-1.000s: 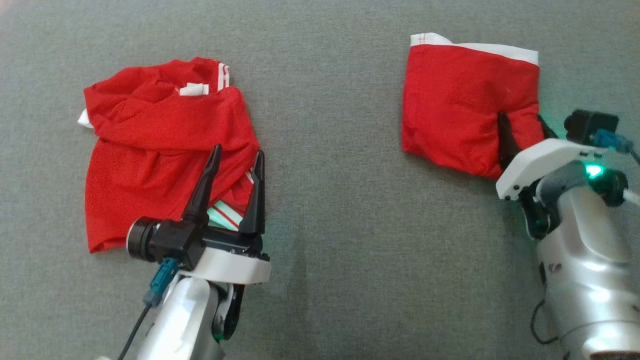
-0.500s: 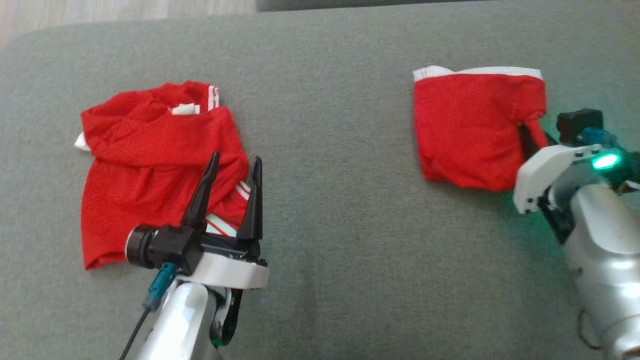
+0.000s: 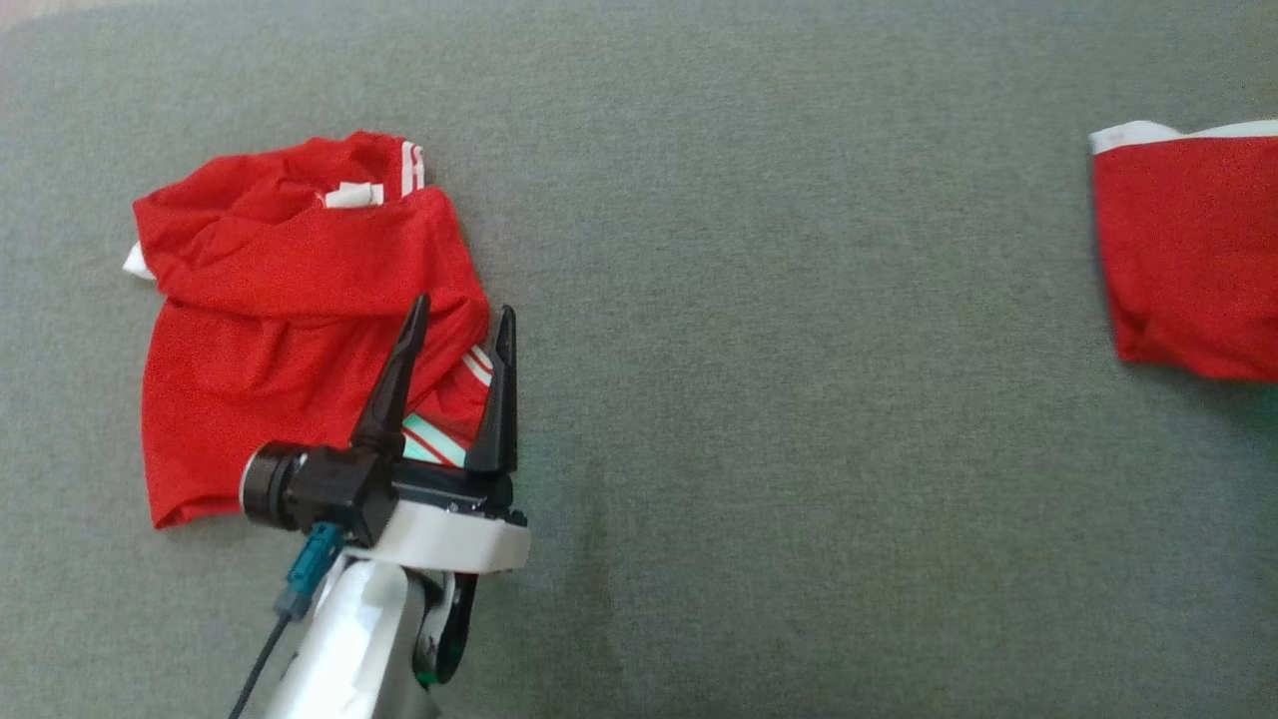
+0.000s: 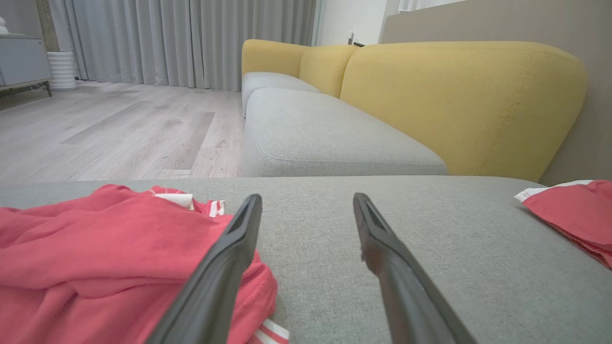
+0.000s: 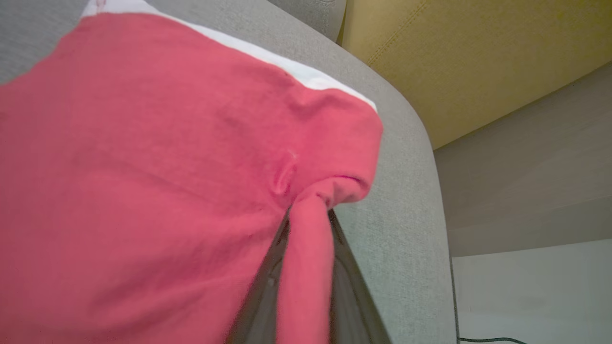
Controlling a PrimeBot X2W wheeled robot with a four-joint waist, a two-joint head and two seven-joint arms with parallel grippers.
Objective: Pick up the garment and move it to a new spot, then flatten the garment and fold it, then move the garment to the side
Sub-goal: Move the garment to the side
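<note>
Corner pinched, your right end effector (image 5: 310, 215) holds the folded red garment (image 5: 143, 167), apparently for sliding aside; left end effector (image 3: 461, 308) gapes wide.

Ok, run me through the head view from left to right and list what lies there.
crumpled red garment with white stripes → left gripper, open, over that garment's right edge → bare stretch of grey sofa cushion → folded red garment with a white band, cut off by the right edge
</note>
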